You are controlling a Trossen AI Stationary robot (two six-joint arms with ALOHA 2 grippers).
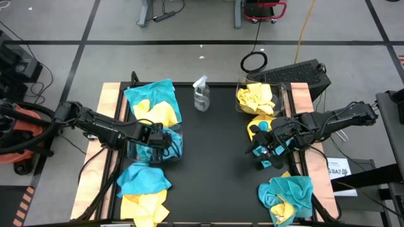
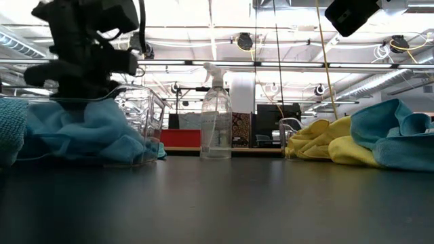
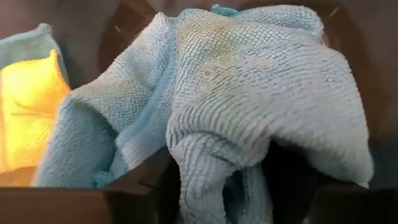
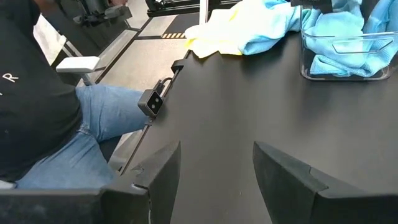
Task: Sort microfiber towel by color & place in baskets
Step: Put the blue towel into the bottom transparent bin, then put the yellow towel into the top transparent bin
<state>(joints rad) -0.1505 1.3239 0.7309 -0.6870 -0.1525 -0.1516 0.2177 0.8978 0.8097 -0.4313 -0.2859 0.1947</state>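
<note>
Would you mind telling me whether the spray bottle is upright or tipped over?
Upright. The spray bottle stands on its base on the black table, trigger head on top; from above it sits between the two baskets.

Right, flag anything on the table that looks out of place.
The spray bottle stands upright among the sorting gear and belongs to neither color pile. A teal cloth lies loose near the right hand, beside the basket of yellow cloths. Nothing is spilled or damaged.
</note>
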